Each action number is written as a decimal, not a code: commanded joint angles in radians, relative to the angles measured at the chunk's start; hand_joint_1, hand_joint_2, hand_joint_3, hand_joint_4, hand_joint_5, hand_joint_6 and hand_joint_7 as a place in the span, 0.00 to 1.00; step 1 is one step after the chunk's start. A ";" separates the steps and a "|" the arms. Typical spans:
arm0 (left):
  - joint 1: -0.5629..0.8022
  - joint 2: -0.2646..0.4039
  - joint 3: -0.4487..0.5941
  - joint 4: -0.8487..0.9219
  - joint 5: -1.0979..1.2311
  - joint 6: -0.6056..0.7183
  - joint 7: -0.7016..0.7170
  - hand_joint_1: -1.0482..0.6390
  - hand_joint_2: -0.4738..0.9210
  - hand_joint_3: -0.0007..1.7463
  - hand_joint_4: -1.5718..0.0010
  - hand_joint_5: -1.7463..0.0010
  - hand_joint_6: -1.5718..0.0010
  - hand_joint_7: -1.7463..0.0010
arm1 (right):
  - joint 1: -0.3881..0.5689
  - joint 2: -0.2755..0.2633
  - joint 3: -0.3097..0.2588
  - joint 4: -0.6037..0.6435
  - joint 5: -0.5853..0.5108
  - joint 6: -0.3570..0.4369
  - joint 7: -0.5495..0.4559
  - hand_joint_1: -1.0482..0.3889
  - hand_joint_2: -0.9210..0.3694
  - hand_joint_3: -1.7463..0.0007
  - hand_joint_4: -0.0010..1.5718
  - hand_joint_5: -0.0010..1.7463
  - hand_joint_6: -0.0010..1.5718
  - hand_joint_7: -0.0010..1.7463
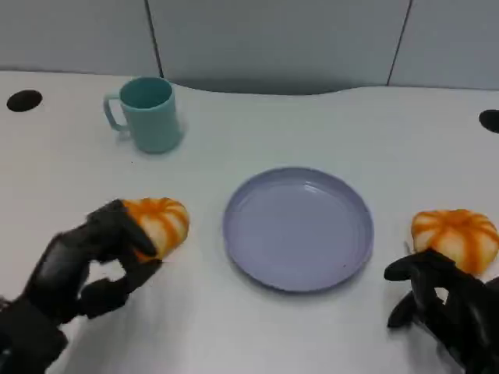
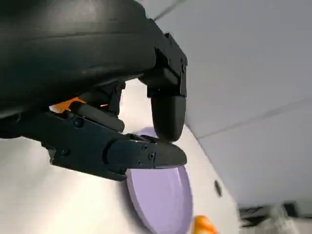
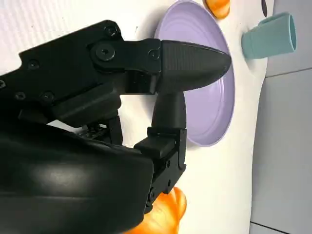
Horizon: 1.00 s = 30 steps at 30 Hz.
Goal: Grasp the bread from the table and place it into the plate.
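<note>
Two orange striped breads are at the white table, one on each side of the empty lilac plate [image 1: 298, 227]. My left hand [image 1: 86, 265] grips the left bread [image 1: 162, 222] at its left end, fingers over the top and thumb under its edge; the bread is held up off the table. In the left wrist view my left hand [image 2: 122, 141] hides most of that bread [image 2: 73, 105], with the plate [image 2: 161, 200] beyond. My right hand [image 1: 444, 304] sits just in front of the right bread [image 1: 456, 238], fingers apart, holding nothing. In the right wrist view that bread [image 3: 165, 214] lies beside my right hand [image 3: 161, 87].
A teal mug [image 1: 148, 113] stands at the back left, well behind the left bread. Black holes [image 1: 23, 100] mark the table's far left and far right [image 1: 490, 119]. Grey wall panels rise behind the table's back edge.
</note>
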<state>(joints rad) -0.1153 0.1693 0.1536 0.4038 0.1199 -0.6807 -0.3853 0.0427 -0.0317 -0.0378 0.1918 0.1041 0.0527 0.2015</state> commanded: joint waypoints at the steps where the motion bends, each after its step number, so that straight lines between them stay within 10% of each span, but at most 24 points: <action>1: -0.081 0.120 -0.054 -0.059 0.318 -0.077 0.202 0.33 1.00 0.09 0.63 0.04 0.64 0.22 | -0.002 0.000 0.003 0.014 0.005 -0.007 0.001 0.54 0.00 0.68 0.33 1.00 0.29 0.84; 5: -0.133 0.213 -0.133 -0.159 0.587 0.047 0.286 0.27 1.00 0.08 0.67 0.16 0.65 0.39 | -0.001 0.005 0.012 0.009 -0.003 -0.010 -0.007 0.53 0.00 0.68 0.32 1.00 0.29 0.84; 7: -0.160 0.255 -0.178 -0.196 0.667 0.124 0.256 0.26 1.00 0.03 0.73 0.40 0.62 0.73 | -0.001 0.008 0.010 0.018 0.008 -0.024 0.003 0.52 0.00 0.68 0.33 1.00 0.30 0.85; 10: -0.216 0.311 -0.258 -0.202 0.752 0.212 0.201 0.23 1.00 0.01 0.84 0.63 0.68 0.95 | 0.002 0.015 0.010 0.017 0.014 -0.026 0.002 0.52 0.00 0.69 0.33 1.00 0.30 0.85; 18: -0.363 0.363 -0.422 -0.074 0.789 0.302 0.109 0.13 1.00 0.00 1.00 0.97 0.92 1.00 | 0.011 0.020 0.018 -0.012 0.001 0.006 -0.020 0.52 0.00 0.69 0.33 1.00 0.30 0.85; 30: -0.624 0.275 -0.650 0.369 0.826 0.346 0.141 0.10 0.97 0.00 1.00 1.00 0.94 1.00 | 0.021 0.017 0.014 -0.030 0.015 0.013 -0.008 0.53 0.00 0.68 0.32 1.00 0.30 0.86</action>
<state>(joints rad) -0.6770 0.4837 -0.4512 0.6494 0.9229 -0.3690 -0.2829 0.0536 -0.0058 -0.0181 0.1717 0.1102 0.0540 0.1948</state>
